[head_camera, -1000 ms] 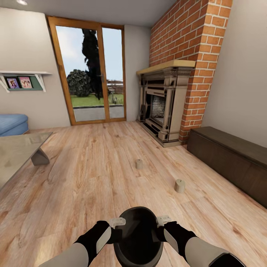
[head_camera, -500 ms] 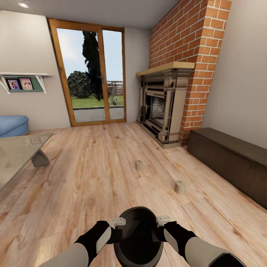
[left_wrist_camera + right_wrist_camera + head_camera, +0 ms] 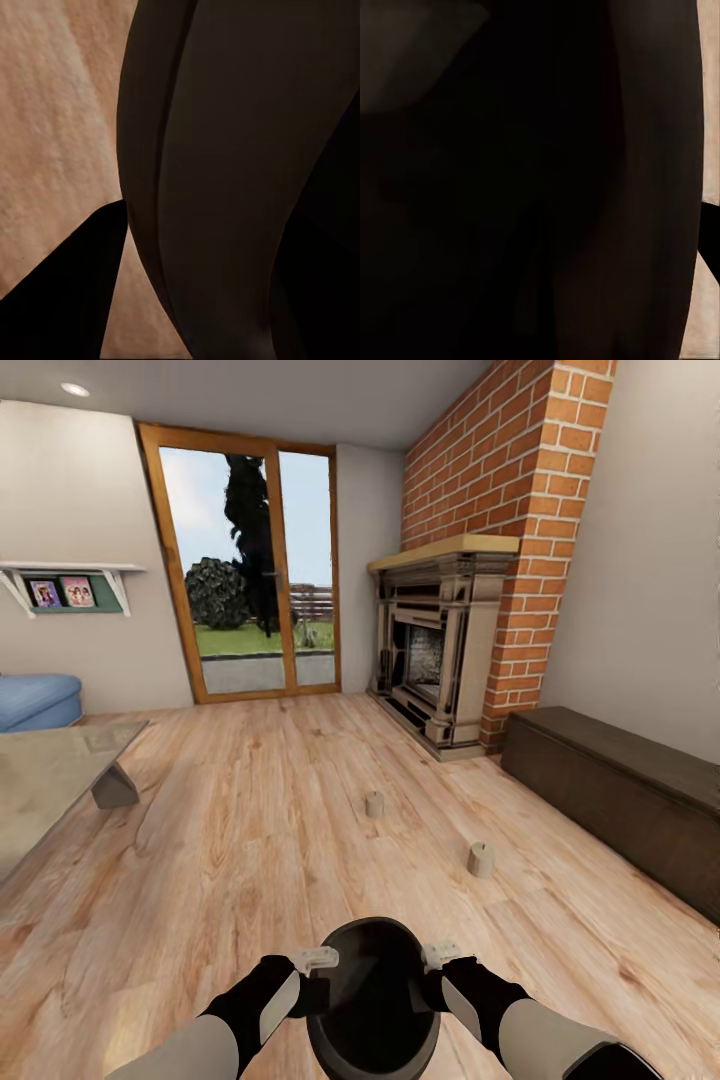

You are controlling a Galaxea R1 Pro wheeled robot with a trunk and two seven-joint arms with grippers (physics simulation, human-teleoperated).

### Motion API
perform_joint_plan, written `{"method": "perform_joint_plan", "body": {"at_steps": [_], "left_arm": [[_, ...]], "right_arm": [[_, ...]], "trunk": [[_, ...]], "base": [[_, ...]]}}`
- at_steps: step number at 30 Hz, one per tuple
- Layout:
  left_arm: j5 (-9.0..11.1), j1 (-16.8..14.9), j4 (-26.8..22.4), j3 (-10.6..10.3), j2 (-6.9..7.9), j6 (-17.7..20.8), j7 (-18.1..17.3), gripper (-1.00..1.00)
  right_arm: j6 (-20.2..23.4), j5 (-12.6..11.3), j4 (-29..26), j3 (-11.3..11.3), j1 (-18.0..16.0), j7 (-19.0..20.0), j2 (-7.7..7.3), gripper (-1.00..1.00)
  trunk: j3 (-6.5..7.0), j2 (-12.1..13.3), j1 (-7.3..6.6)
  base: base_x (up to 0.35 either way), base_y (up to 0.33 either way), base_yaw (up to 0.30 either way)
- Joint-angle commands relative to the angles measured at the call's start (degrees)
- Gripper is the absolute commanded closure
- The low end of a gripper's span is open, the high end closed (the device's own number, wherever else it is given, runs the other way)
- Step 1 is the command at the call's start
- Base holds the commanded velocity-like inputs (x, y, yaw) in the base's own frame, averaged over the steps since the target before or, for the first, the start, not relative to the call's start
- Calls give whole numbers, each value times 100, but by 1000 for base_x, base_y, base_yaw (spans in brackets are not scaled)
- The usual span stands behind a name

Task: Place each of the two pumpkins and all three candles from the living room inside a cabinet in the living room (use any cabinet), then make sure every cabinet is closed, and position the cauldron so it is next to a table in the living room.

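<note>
Here the cauldron's rim shows both end effectors' fingers, grip discernible.

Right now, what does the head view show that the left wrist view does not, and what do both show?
Head view alone: two candles standing on the floor, the closed cabinet, the glass table, the fireplace, and both arms. Left wrist view alone: the pot's curved side up close. Both: the black cauldron and the wood floor.
</note>
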Motion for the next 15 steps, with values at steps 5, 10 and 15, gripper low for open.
{"method": "perform_joint_plan", "body": {"at_steps": [5,10,15], "left_arm": [[12,-5,-21,-30,4,25,48,100],[15,-5,-21,-30,4,25,48,100],[13,-5,-21,-30,4,25,48,100]], "right_arm": [[27,-54,-1,62,-4,-1,-3,100],[27,-54,-1,62,-4,-1,-3,100],[28,-54,-1,62,-4,-1,-3,100]], "trunk": [[-5,-3,-5],[-20,-3,-5],[-38,-3,-5]], "base": [[-292,0,46],[-298,0,223],[-299,0,258]]}}
